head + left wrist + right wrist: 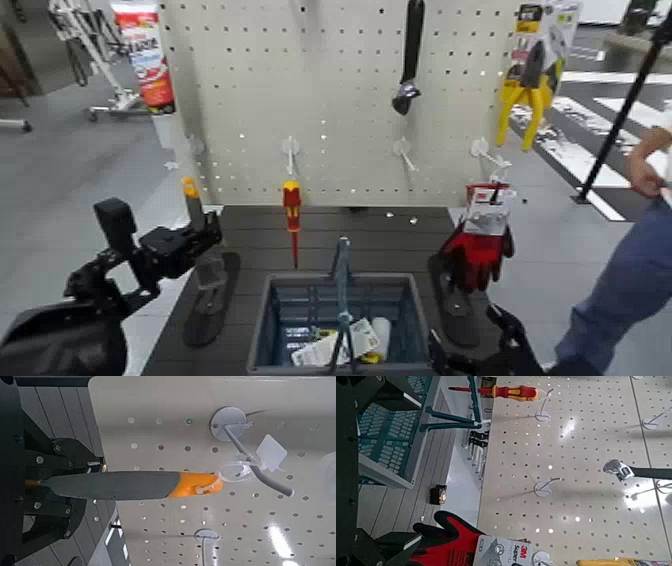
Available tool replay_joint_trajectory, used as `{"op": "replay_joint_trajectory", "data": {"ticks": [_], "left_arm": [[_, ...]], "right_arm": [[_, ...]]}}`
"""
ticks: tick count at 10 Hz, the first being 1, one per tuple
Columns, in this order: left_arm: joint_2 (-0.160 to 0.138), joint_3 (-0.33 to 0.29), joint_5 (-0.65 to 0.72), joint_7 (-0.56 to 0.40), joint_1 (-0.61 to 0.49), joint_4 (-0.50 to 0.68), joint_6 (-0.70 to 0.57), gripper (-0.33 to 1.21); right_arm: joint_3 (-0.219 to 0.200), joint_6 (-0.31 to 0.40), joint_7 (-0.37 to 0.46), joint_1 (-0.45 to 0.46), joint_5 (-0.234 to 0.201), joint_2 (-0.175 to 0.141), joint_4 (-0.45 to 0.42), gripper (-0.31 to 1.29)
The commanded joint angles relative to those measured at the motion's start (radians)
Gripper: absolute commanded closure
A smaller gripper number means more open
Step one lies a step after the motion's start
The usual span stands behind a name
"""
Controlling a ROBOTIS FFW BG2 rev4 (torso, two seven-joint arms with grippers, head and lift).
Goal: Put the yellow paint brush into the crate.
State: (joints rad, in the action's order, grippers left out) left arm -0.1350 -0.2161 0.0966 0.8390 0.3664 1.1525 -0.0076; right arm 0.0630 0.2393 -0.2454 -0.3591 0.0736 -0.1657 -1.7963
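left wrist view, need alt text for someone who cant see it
The left pincer is shut on the paint brush's dark grey handle, which ends in an orange tip. A clear loop lies between that tip and a grey hook on the pale pegboard.

Left gripper (210,230) raised, jaws closed, right gripper (417,471) lower, jaws apart

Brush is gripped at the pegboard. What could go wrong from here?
Snag: the clear loop at the brush tip sits right by the hook, so it may catch if the left gripper pulls sideways.

Bump: the red-and-yellow screwdriver hangs between brush and crate; a low swing might knock it.

Handle: the crate's raised hoop could deflect the brush at the drop.
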Motion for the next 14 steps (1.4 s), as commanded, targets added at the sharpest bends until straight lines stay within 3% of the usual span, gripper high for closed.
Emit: {"op": "replay_joint_trajectory", "data": {"ticks": [1, 3, 6, 8, 10, 14], "left_arm": [[0.002, -0.003, 0.000, 0.002, -0.003, 0.007, -0.003, 1.18], [0.005, -0.016, 0.009, 0.018, -0.035, 0.104, 0.029, 1.18], [0.031, -0.077, 0.046, 0.074, -0.162, 0.414, 0.186, 1.18], [0.026, -0.085, 0.086, 0.084, -0.227, 0.589, 0.293, 1.18], [0.032, -0.049, 0.103, 0.104, -0.224, 0.658, 0.347, 1.18], [0.044, 0.087, 0.215, 0.104, -0.214, 0.604, 0.357, 1.18]], "right_arm": [[0.000, 0.000, 0.000, -0.001, 0.000, -0.002, 0.000, 0.15], [-0.003, 0.002, -0.002, -0.004, 0.002, -0.002, -0.002, 0.15], [-0.012, 0.002, -0.002, -0.012, 0.002, -0.003, -0.011, 0.15], [-0.020, -0.002, -0.002, -0.020, 0.000, 0.000, -0.018, 0.15], [-0.014, -0.005, -0.002, -0.020, 0.000, -0.008, -0.023, 0.15], [-0.014, -0.009, -0.002, -0.017, -0.003, 0.000, -0.021, 0.15]]}}
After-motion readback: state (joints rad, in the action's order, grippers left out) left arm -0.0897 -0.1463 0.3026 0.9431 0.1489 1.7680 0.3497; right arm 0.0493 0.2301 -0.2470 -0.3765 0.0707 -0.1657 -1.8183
